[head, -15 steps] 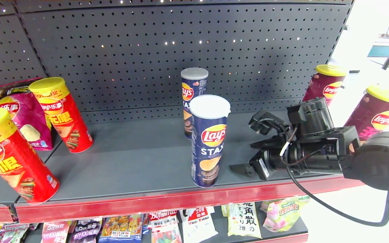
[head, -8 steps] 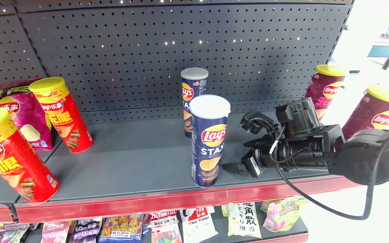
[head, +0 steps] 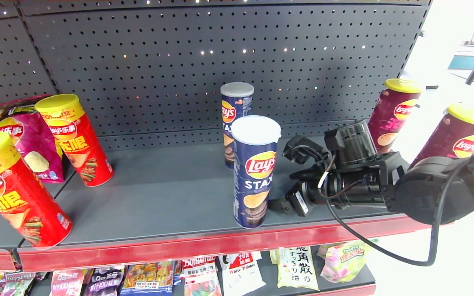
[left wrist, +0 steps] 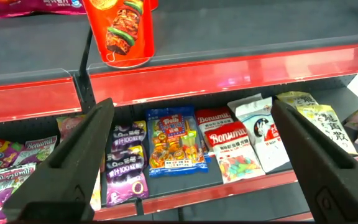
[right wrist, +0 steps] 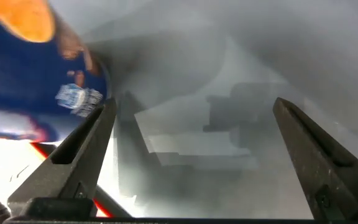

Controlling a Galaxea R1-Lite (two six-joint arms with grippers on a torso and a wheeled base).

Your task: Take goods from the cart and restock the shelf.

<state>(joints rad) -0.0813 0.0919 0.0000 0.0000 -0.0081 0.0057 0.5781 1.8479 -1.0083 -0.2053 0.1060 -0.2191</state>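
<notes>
Right claw (head: 282,191) nearer can (head: 255,168), contact unclear

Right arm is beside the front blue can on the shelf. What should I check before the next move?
1. Right gripper open: ok, fingers spread wide.
2. Front blue can upright, lid on: ok.
3. Can between the fingers: not ok; it sits beside one finger.
4. Fingertip touching the can: cannot tell.
5. Can fully on the shelf: ok, though close to the red front edge.
6. Left gripper open and empty: ok, facing the snack bags below.
</notes>
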